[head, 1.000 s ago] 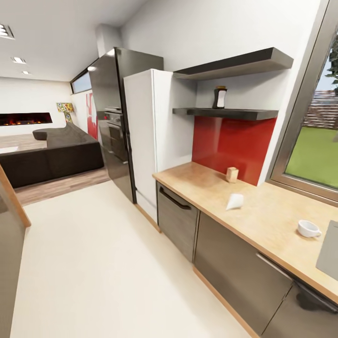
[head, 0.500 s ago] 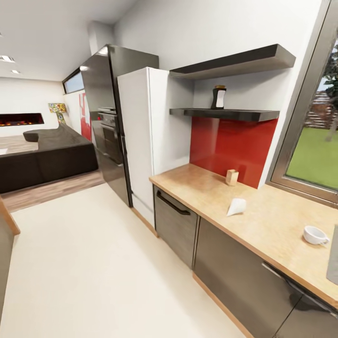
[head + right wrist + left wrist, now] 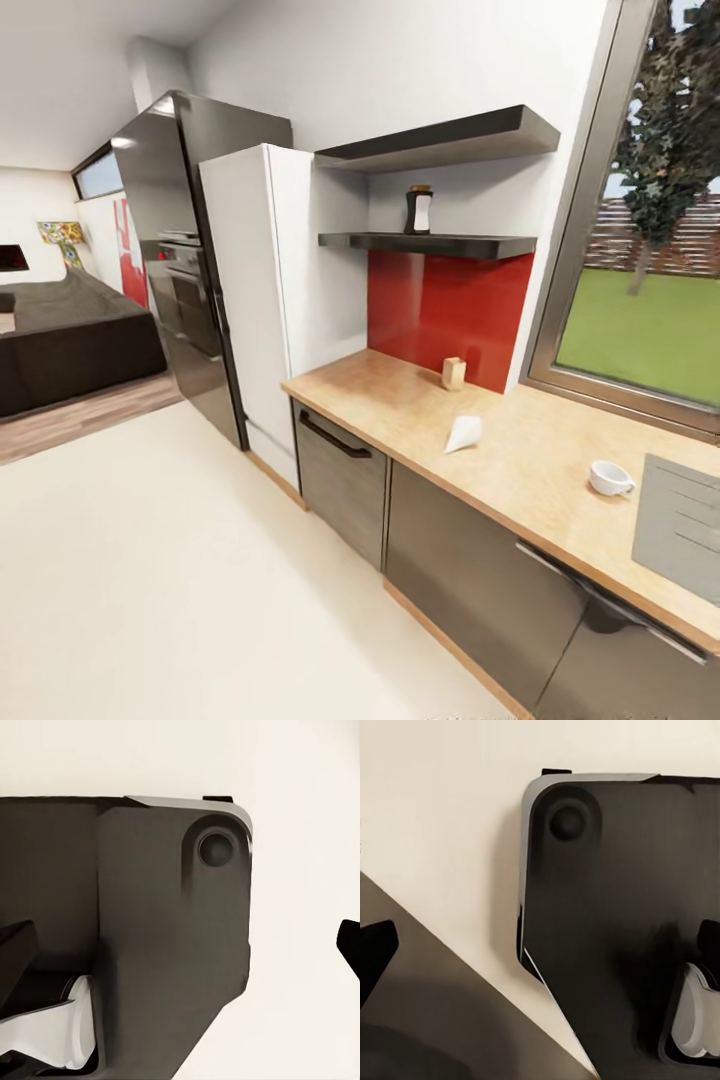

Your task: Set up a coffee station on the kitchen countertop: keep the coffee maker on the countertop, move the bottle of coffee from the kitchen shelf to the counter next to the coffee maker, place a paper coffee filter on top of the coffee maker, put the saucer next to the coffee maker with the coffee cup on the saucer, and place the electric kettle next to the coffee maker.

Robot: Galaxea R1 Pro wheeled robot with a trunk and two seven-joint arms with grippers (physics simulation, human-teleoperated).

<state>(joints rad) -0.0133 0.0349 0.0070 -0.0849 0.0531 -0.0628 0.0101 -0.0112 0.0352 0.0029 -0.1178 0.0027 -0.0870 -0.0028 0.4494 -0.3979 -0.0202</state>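
Countertop [image 3: 400, 395]: a long wooden run along the wall beneath the window, ahead and to my right
Bottle of coffee [image 3: 418, 210]: upright on the lower shelf [image 3: 470, 244], above the red backsplash [image 3: 440, 310], well apart from everything on the counter
Upper shelf [image 3: 440, 140]: dark, directly over the bottle
Paper coffee filter [image 3: 463, 433]: white cone lying on its side on the bare wood, near the middle of the counter
Small wooden block [image 3: 453, 373]: stands by the backsplash, near the filter but not touching it
Coffee cup [image 3: 608, 478]: white, upright on the counter, handle toward the sink side; I cannot see into it
Drainer [image 3: 680, 520]: grey ribbed panel set in the counter, just beside the cup
Fridge [image 3: 260, 300]: tall white unit closing off the counter's far end, with a dark oven column [image 3: 175, 250] behind it
Sofa [image 3: 70, 335]: dark, far off across the pale floor [image 3: 150, 560]
Window [image 3: 650, 290]: lawn and a tree outside
My left pincer [image 3: 375, 952]: dark fingertips at both edges of the frame, so the jaws stand wide
My right pincer [image 3: 346, 945]: dark fingertips at both edges over the base and pale floor, so the jaws stand wide and hold nothing
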